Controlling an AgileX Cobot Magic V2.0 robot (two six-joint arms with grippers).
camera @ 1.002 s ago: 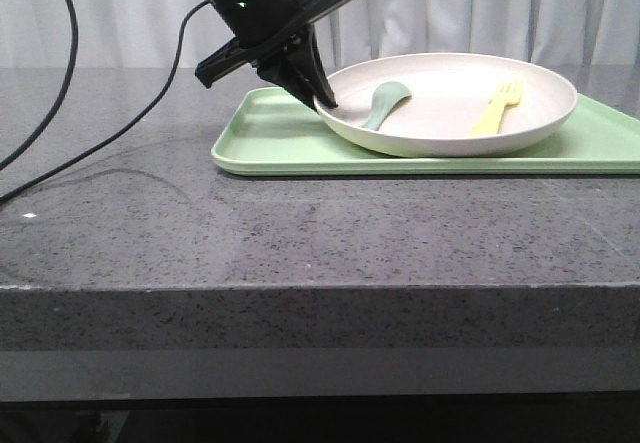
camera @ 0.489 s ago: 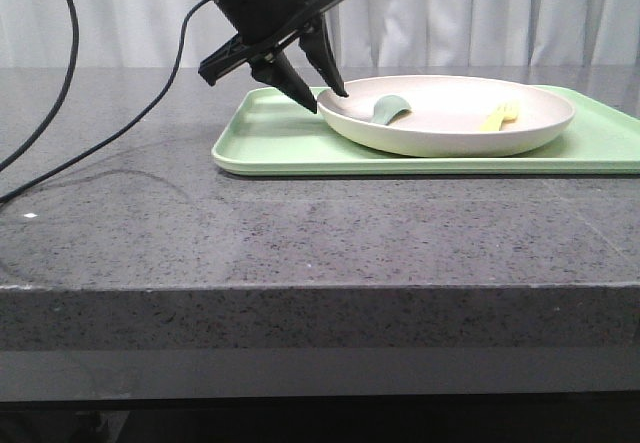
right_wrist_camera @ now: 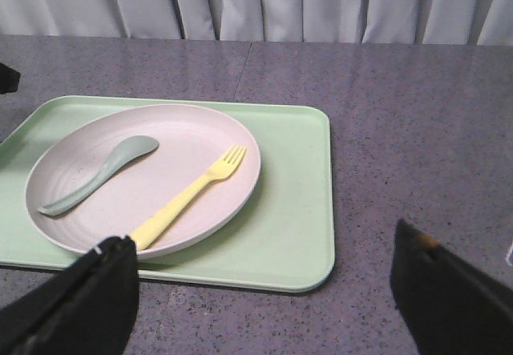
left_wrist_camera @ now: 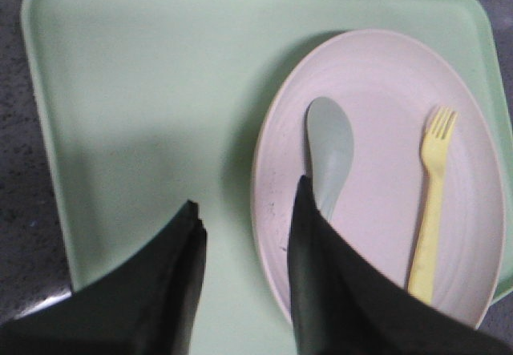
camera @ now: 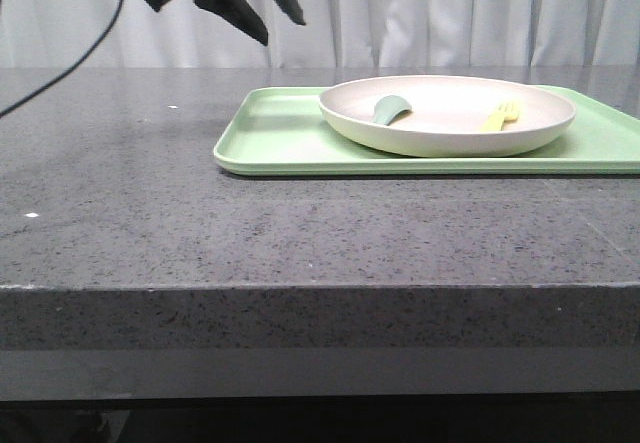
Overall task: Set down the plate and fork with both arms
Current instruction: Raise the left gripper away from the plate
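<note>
The cream-white plate [camera: 450,123] lies flat on the light-green tray [camera: 280,138]. It also shows in the left wrist view [left_wrist_camera: 385,114] and the right wrist view [right_wrist_camera: 184,131]. The pale-yellow fork [camera: 500,116] lies in the plate's right half, also in the left wrist view [left_wrist_camera: 433,203] and the right wrist view [right_wrist_camera: 192,191]. My left gripper [camera: 280,25] is open and empty, raised high above the table, left of the plate; it shows in its wrist view [left_wrist_camera: 244,207]. My right gripper [right_wrist_camera: 264,247] is open and empty, out of the front view.
A grey-green spoon [camera: 390,110] lies in the plate's left half, also in the left wrist view [left_wrist_camera: 329,147] and the right wrist view [right_wrist_camera: 100,171]. The tray sits on a dark speckled stone table [camera: 300,233]. White curtains hang behind. A black cable [camera: 60,73] hangs at the far left.
My left gripper let go of the plate's left rim, the tilted plate settled flat on the tray, and the gripper rose up and to the left, open.
</note>
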